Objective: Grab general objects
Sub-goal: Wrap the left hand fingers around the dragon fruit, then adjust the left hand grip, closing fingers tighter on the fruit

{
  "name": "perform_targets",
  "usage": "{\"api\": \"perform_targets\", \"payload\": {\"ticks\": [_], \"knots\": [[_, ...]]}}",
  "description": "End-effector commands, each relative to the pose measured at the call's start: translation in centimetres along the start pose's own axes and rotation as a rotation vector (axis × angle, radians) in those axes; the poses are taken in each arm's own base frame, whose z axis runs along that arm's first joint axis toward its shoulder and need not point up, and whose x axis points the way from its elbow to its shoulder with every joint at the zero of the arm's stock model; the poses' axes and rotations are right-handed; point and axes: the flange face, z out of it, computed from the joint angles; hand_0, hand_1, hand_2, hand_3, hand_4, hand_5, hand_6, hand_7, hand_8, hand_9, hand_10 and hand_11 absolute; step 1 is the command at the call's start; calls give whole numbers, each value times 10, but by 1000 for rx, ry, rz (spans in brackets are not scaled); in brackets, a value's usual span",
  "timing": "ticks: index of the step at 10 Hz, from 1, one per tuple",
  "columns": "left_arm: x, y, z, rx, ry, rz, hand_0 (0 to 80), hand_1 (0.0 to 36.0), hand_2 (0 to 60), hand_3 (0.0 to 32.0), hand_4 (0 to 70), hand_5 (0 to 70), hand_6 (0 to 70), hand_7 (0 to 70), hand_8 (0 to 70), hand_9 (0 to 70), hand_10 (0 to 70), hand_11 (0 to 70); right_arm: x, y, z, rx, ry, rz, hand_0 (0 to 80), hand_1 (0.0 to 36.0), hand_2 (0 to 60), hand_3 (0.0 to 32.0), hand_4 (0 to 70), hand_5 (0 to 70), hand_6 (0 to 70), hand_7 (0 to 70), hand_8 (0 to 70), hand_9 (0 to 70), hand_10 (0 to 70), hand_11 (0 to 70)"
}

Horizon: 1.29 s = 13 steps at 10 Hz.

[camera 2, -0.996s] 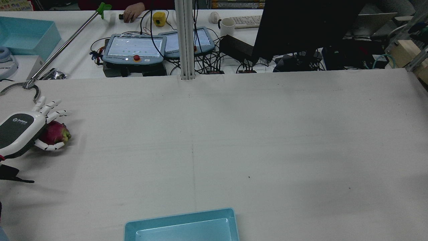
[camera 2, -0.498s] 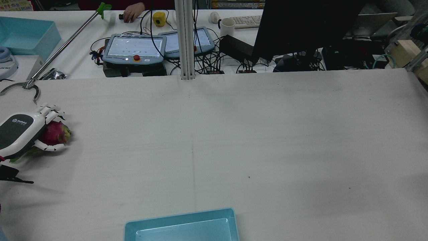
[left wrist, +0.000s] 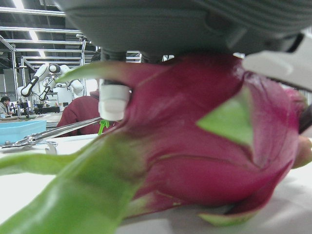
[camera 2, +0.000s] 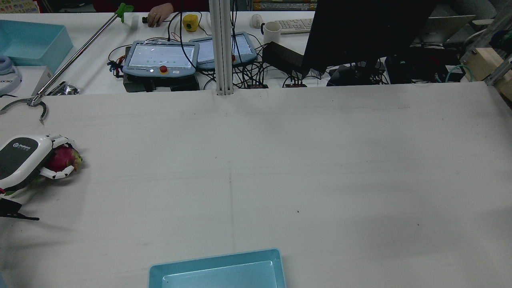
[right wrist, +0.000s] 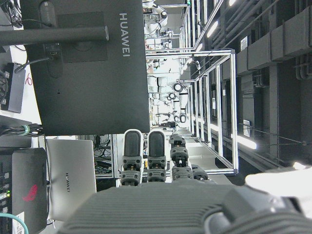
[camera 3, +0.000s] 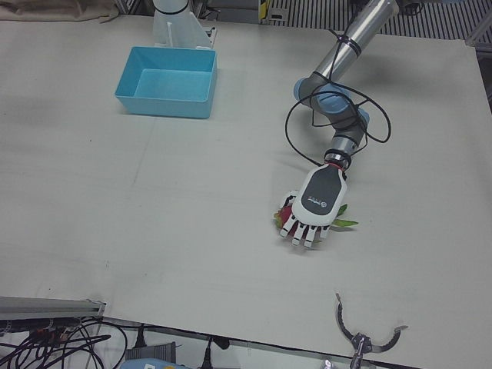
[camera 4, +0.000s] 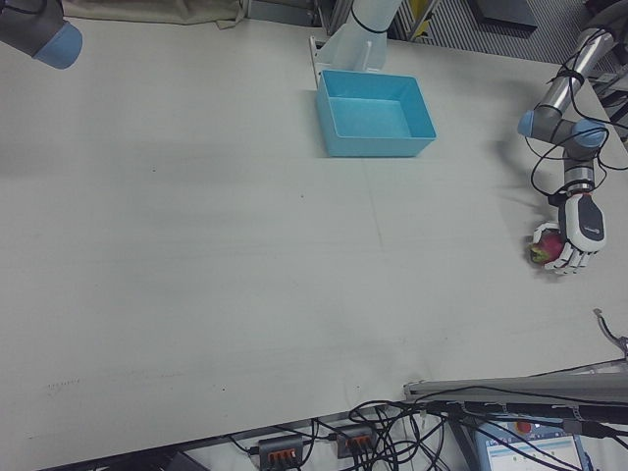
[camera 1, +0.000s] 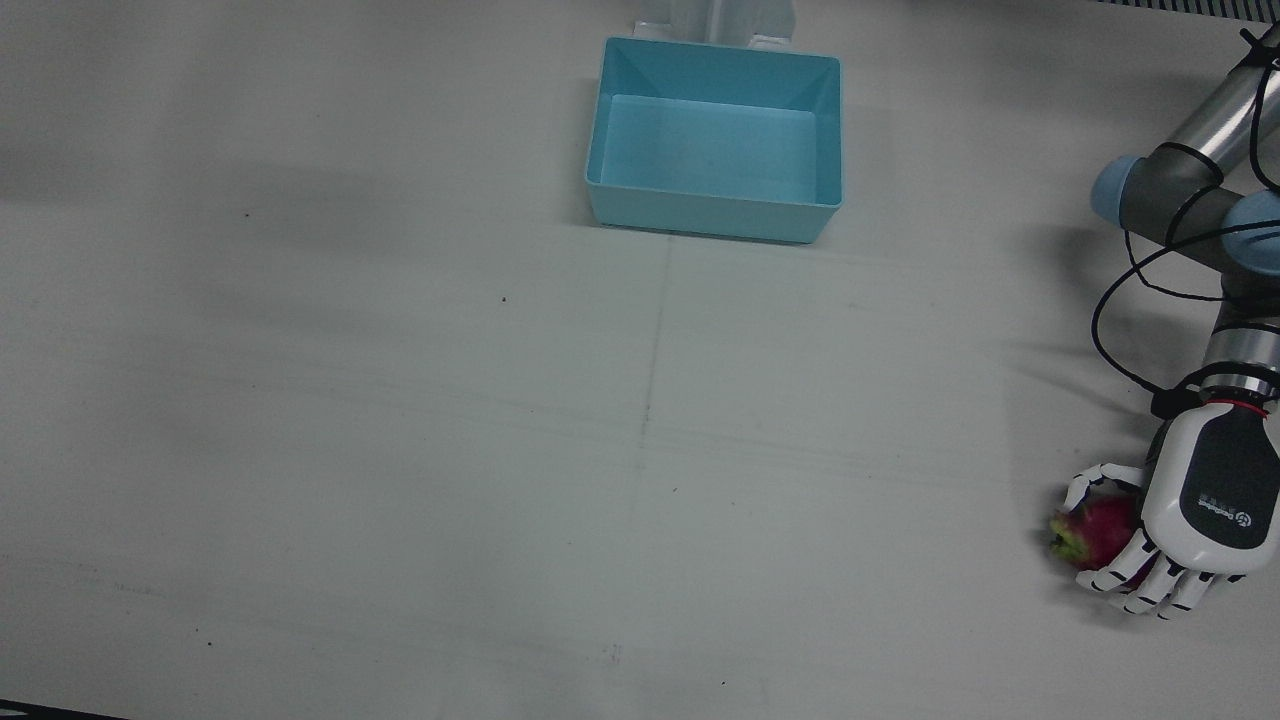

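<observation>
A magenta dragon fruit (camera 1: 1095, 530) with green scales lies on the white table at its left edge. It also shows in the rear view (camera 2: 61, 159), the left-front view (camera 3: 282, 216) and the right-front view (camera 4: 541, 248). My left hand (camera 1: 1190, 510) lies over it with fingers curled around it, shut on it; the hand also shows in the rear view (camera 2: 22, 160). The fruit fills the left hand view (left wrist: 204, 146) and rests on the table. My right hand (right wrist: 151, 161) shows only in its own view, fingers straight and holding nothing, off the table.
A light blue bin (camera 1: 715, 215) stands at the robot's side of the table, mid-width, also in the rear view (camera 2: 216, 264). A long reacher tool's claw (camera 2: 32, 102) lies just beyond the left hand. Pendants, cables and a monitor sit past the far edge.
The left hand's fingers curled further around the dragon fruit. The hand and fruit shifted slightly toward the table's left edge.
</observation>
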Motion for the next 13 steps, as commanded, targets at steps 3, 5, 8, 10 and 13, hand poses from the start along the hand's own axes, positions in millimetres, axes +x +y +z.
{"api": "perform_targets", "payload": {"ticks": [3, 5, 8, 10, 13], "knots": [[3, -4, 3, 13, 23, -23, 0, 91, 600, 0, 398, 319, 470, 291, 430, 359, 700, 700, 0, 1, 0, -1, 0, 0, 0, 0, 0, 0, 0, 0, 0, 0, 0, 0, 0, 0], [18, -14, -4, 22, 49, -40, 0, 100, 600, 0, 405, 312, 469, 285, 433, 364, 700, 700, 0, 1, 0, -1, 0, 0, 0, 0, 0, 0, 0, 0, 0, 0, 0, 0, 0, 0], [50, -35, -35, 29, 91, -65, 0, 94, 600, 0, 407, 300, 476, 264, 429, 352, 700, 700, 0, 1, 0, -1, 0, 0, 0, 0, 0, 0, 0, 0, 0, 0, 0, 0, 0, 0], [64, -48, -33, 47, 101, -126, 0, 89, 600, 0, 401, 292, 470, 262, 426, 348, 700, 700, 0, 1, 0, -1, 0, 0, 0, 0, 0, 0, 0, 0, 0, 0, 0, 0, 0, 0], [51, -54, -43, 43, 47, -102, 218, 0, 40, 0, 85, 15, 62, 151, 141, 50, 397, 561, 0, 1, 0, -1, 0, -1, 0, 0, 0, 0, 0, 0, 0, 0, 0, 0, 0, 0]]}}
